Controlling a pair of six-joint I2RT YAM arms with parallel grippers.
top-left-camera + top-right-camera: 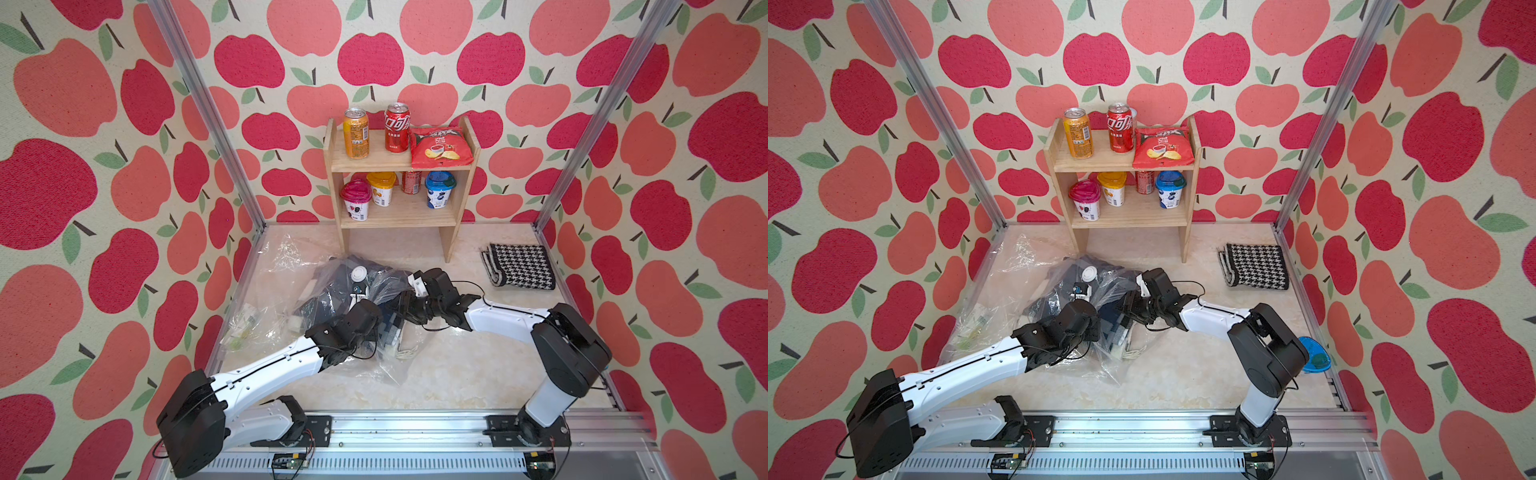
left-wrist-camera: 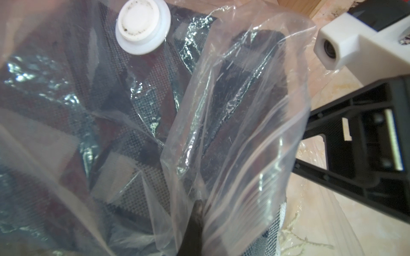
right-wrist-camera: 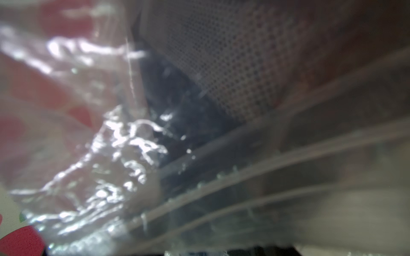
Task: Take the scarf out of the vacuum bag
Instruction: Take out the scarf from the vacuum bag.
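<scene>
Left gripper (image 2: 196,212) clamps a fold of the large clear plastic vacuum bag (image 1: 386,370) at mid-table, with the dark checked knitted scarf (image 1: 328,293) inside it. Just right, the right gripper (image 1: 401,305) sits amid the crumpled plastic with its jaws hidden, so I cannot tell their spread. Farther back sits the bag's round white valve cap (image 1: 358,274).

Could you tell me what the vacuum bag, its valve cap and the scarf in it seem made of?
Vacuum bag: thin clear plastic film, glossy; it crinkles and glints. Valve cap: rigid white plastic, matte, smudged. Scarf: probably knitted yarn, dark with pale checks; weave texture and cream fringe show.
</scene>
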